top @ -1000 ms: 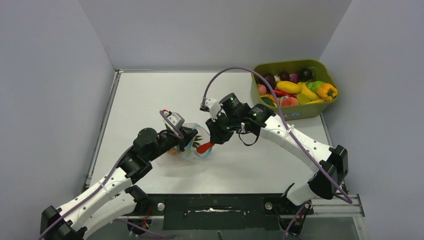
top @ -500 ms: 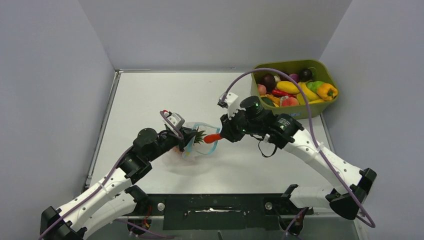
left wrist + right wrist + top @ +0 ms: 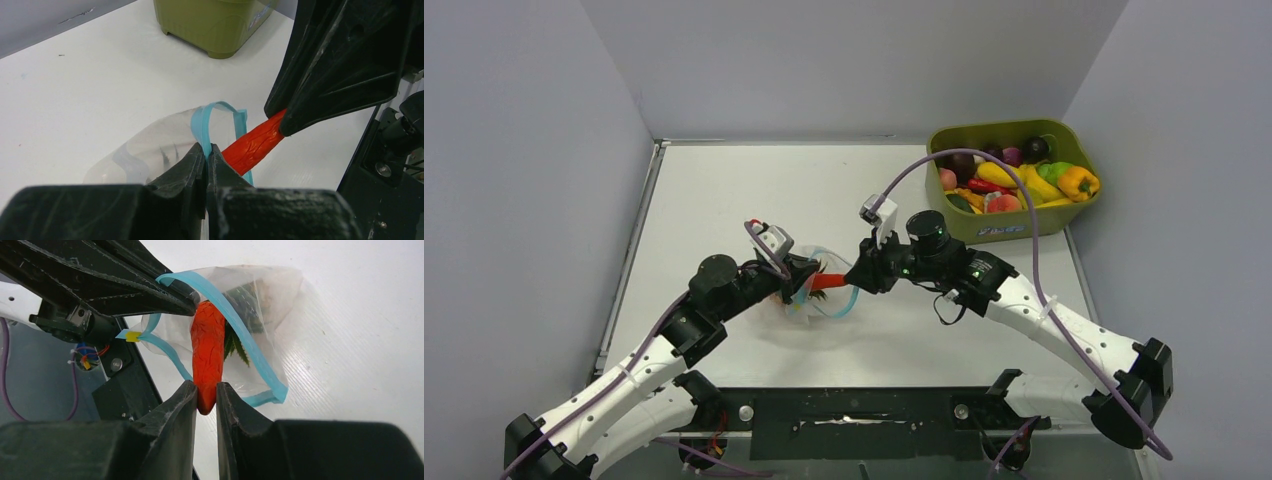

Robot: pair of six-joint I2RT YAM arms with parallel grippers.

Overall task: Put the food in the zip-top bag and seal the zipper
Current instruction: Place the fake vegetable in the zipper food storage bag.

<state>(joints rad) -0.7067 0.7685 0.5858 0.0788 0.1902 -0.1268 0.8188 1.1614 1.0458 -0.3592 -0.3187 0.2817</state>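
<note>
The clear zip-top bag [image 3: 799, 305] [image 3: 150, 145] [image 3: 272, 295] is held up above the white table at centre. My left gripper [image 3: 805, 281] [image 3: 206, 150] is shut on its teal-blue zipper [image 3: 202, 125] [image 3: 240, 325] and holds the mouth open as a loop. My right gripper [image 3: 856, 279] [image 3: 205, 395] is shut on the end of a long red food piece [image 3: 829, 282] [image 3: 255, 142] [image 3: 207, 350]. The far end of that piece pokes through the bag's mouth. Green pineapple leaves [image 3: 235, 342] show inside the bag behind it.
An olive-green tub [image 3: 1004, 230] [image 3: 215, 25] stands at the back right, holding several toy fruits and vegetables [image 3: 1009, 180]. The two grippers are nearly touching over the bag. The table's black front rail [image 3: 854, 410] runs along the near edge.
My right gripper turned the red piece and raised it a little, keeping its tip at the bag's mouth. The left gripper kept its hold on the zipper without moving.
</note>
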